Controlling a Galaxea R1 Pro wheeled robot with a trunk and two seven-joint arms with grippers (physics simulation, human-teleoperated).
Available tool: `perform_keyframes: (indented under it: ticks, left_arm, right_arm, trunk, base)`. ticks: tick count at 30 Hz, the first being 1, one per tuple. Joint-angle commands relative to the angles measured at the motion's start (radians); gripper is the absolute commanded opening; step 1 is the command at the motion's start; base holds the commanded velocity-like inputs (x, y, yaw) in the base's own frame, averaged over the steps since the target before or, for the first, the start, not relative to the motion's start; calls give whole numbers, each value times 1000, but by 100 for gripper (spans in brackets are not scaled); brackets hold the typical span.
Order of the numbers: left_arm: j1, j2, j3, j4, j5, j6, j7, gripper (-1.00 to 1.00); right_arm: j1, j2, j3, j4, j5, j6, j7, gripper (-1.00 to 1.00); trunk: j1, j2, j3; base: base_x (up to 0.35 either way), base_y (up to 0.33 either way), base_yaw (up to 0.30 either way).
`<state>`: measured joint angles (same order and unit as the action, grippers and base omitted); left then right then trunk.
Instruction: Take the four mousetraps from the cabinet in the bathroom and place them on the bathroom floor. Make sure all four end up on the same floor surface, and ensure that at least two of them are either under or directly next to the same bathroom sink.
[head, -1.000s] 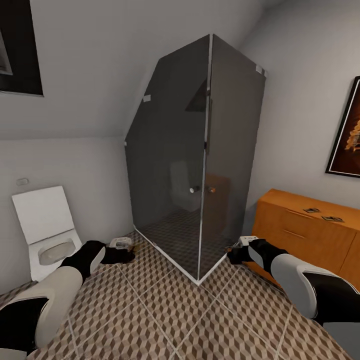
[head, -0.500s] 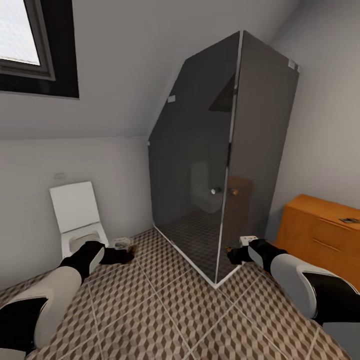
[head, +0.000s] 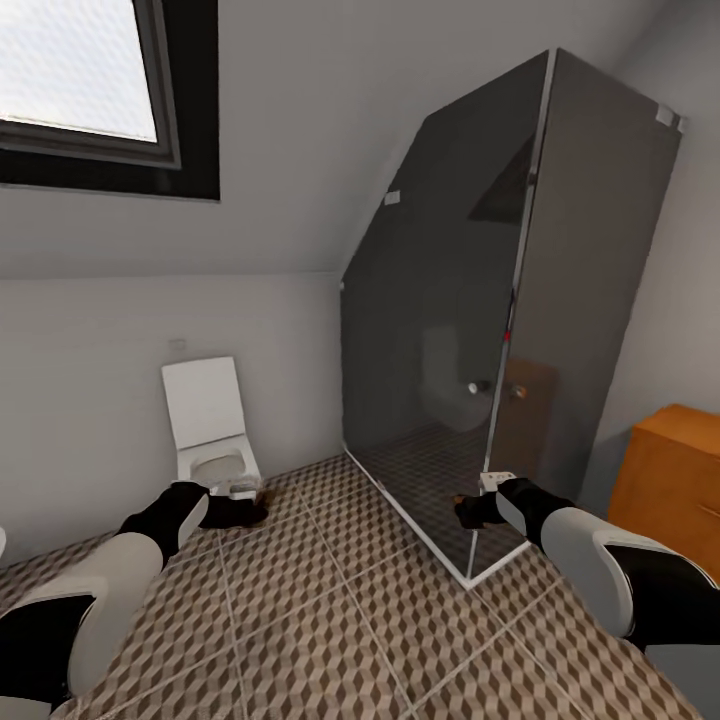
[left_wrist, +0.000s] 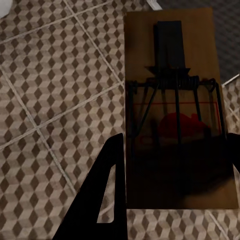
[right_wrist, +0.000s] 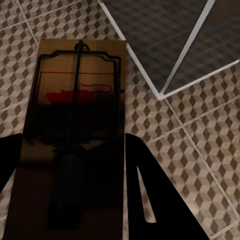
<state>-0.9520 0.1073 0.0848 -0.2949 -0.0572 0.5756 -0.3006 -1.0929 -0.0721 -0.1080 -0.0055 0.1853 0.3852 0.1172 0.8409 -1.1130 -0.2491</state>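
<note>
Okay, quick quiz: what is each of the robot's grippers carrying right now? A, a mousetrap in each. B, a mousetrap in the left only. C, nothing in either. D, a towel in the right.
A: the left wrist view shows a mousetrap between the left gripper's fingers, and the right wrist view shows another mousetrap held by the right gripper.
</note>
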Motion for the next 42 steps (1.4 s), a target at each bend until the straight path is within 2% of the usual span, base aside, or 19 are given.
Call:
perform_keyframes:
  ticks: [1, 42]
  left_arm:
    - [-1, -1, 8, -1, -7, 6, -5, -100]
    - [-1, -1, 7, 0, -7, 6, -5, -100]
  right_arm:
    - [-1, -1, -9, -1, 6, 4, 5, -100]
    - [-1, 0, -9, -1, 6, 5, 7, -100]
  trunk:
    - [0, -1, -1]
    - [0, -1, -1]
  base:
    - [0, 0, 285]
    - [0, 0, 285]
